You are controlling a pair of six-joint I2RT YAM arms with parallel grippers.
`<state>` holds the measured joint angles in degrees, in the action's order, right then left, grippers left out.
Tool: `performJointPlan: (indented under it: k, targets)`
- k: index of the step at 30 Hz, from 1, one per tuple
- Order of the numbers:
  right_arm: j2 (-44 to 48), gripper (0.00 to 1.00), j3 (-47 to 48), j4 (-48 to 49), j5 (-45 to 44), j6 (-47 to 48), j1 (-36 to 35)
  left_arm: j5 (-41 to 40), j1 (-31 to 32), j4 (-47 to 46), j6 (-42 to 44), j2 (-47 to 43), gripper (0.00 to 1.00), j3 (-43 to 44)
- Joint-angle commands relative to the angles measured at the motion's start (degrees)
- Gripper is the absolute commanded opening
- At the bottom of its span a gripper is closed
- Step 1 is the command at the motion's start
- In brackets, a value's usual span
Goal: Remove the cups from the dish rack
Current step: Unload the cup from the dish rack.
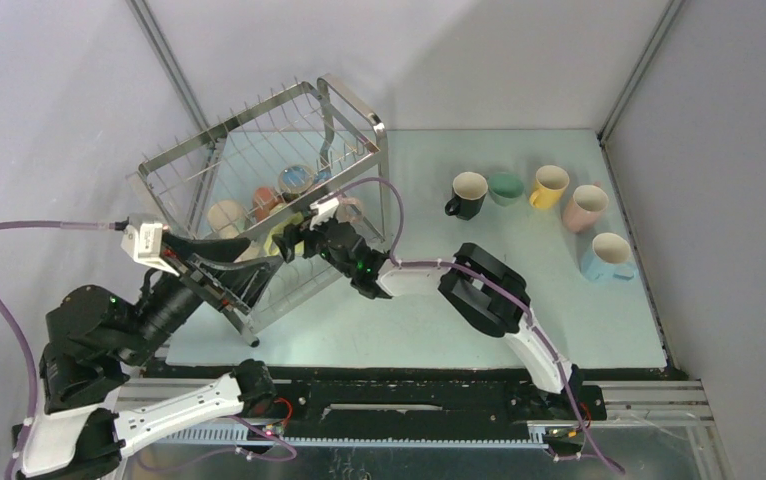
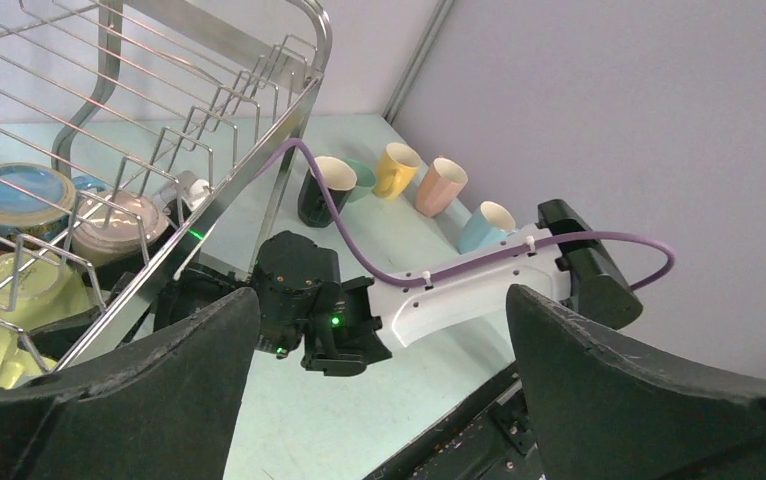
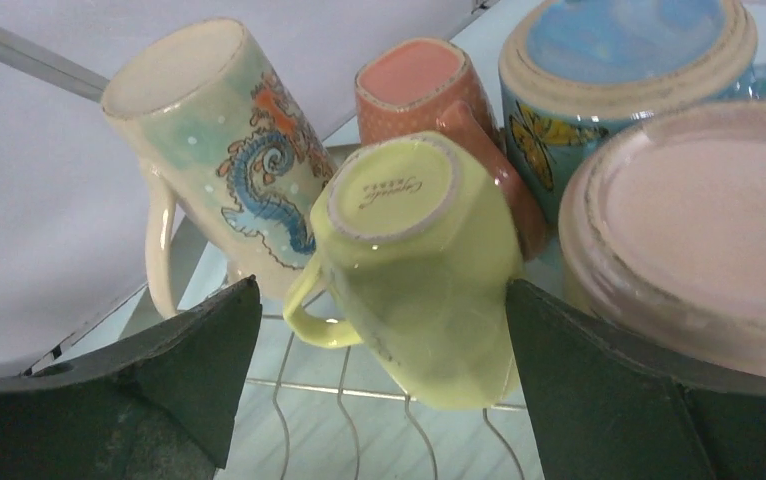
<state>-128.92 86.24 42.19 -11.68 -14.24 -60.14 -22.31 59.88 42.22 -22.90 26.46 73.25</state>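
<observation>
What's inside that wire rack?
The dish rack holds upside-down mugs: a lime mug, a cream seahorse mug, an orange-red mug, a blue butterfly mug and a pink mug. Their openings face down, so their insides are hidden.

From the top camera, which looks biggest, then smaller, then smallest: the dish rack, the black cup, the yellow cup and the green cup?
1. The dish rack, by far the largest.
2. The black cup and the yellow cup look about alike, so I won't rank them.
3. The green cup looks smallest.
</observation>
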Motion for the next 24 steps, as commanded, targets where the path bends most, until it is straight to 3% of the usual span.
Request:
performJointPlan:
  k: [1,24]
  targets:
    - [-2.23,0.98,5.78,0.3,-1.3,4.14,-0.45,1.25,0.22,1.4,1.38,0.11,1.0,3.13]
    - [-7.4,1.0,14.32,-7.54,-2.81,2.79,0.46,2.01,0.24,2.37,1.45,0.08,1.0,3.49]
